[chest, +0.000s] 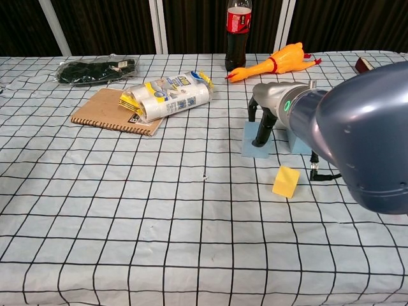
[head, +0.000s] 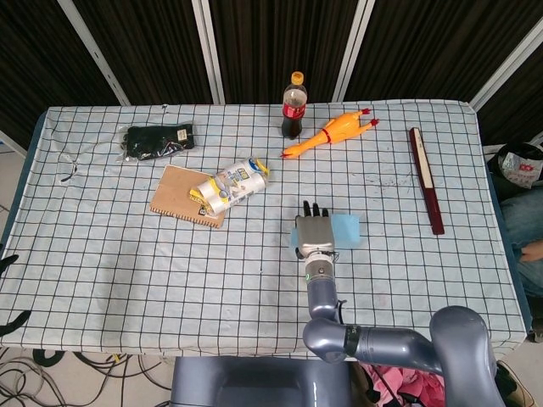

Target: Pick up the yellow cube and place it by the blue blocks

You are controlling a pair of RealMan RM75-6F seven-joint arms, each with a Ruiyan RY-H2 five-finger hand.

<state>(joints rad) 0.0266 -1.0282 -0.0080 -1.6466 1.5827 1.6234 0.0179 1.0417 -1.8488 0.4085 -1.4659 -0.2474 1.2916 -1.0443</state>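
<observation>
The yellow cube (chest: 285, 182) lies tilted on the checked cloth in the chest view, just in front of the blue blocks (chest: 254, 145). In the head view my right forearm hides it. My right hand (head: 316, 233) is curled down around the left blue block, holding it. In the chest view the right hand (chest: 266, 118) has its dark fingers pointing down at the left block, a short way behind the cube and apart from it. Only dark fingertips (head: 7, 263) of my left hand show, at the far left edge, off the table.
A cola bottle (head: 293, 106) and a rubber chicken (head: 331, 133) stand at the back. A brown notebook (head: 174, 197) with a wrapped roll pack (head: 231, 186) lies to the left, and a black bag (head: 159, 140) beyond it. A dark red stick (head: 426, 178) lies at the right.
</observation>
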